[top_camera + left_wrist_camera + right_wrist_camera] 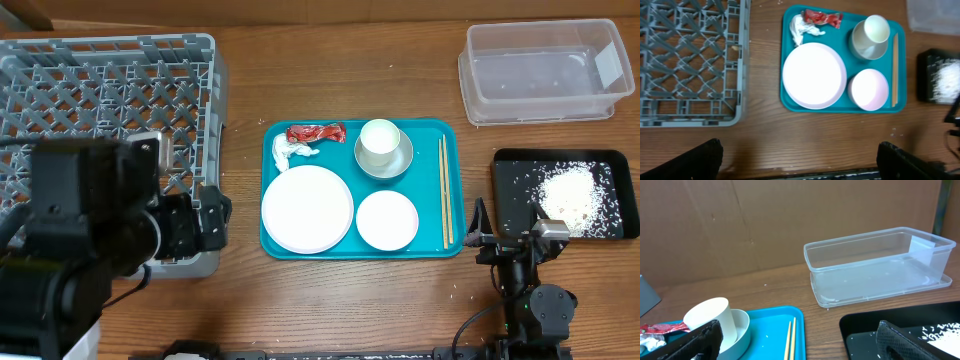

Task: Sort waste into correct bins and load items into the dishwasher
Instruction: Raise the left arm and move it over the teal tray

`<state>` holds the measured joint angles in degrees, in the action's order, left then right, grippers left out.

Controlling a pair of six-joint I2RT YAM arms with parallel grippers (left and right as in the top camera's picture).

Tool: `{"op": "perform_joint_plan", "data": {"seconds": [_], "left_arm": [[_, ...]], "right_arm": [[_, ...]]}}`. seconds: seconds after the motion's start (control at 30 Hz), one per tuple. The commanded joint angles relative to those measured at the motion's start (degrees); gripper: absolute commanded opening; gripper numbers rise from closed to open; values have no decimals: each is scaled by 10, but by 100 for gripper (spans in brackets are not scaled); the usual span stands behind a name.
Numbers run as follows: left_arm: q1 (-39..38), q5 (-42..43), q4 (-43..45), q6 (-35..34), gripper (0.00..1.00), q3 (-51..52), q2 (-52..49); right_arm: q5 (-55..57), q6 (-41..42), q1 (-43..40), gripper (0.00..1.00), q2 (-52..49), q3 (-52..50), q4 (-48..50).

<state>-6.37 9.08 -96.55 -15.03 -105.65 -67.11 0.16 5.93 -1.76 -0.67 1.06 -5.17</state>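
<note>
- Waste: the red wrapper [316,132] and the tissue wad [292,152] lie touching in the upper-left corner of the teal tray [362,254]. In the overhead view the wrapper's long axis runs left to right, and the wad sits just below its left end.
- Bin: the clear tub [530,75] stands at the upper right of the overhead frame, well apart from the waste, with part of the tray between them.
- Left gripper [800,156]: jaws spread wide and holding nothing. In its wrist view the waste lies up-frame, slightly right of centre.
- Right gripper [800,341]: jaws also wide and empty. In its wrist view the waste is at the far lower left and the tub at the upper right.
- Judgement: the left arm looks nearer the waste and the right arm nearer the tub. A grasp across the wrapper's short axis seems apt.
- Dishes: cup [379,140], two bowls and a plate [307,208] are on the tray. None is in the dish rack [100,80] at the upper left.
</note>
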Motion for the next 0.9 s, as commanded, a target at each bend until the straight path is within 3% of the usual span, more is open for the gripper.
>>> {"op": "perform_joint_plan", "data": {"seconds": [0.0, 0.13, 0.23, 0.5, 0.73, 0.87], "left_arm": [[-57, -107, -2, -60, 100, -14, -7], [-139, -218, -2, -154, 100, -14, -26], [-170, -248, 17, -187, 100, -14, -40], [-174, -163, 94, -188, 100, -14, -88], [-187, -61, 101, -131, 100, -14, -173], [-195, -120, 108, -103, 79, -14, -250]], "right_arm": [[-2, -4, 2, 100, 5, -6, 3], [-2, -4, 2, 100, 5, -6, 3], [-2, -4, 2, 100, 5, -6, 3], [-2, -4, 2, 100, 5, -6, 3], [-2, -4, 2, 100, 5, -6, 3], [-2, -4, 2, 100, 5, -6, 3]]}}
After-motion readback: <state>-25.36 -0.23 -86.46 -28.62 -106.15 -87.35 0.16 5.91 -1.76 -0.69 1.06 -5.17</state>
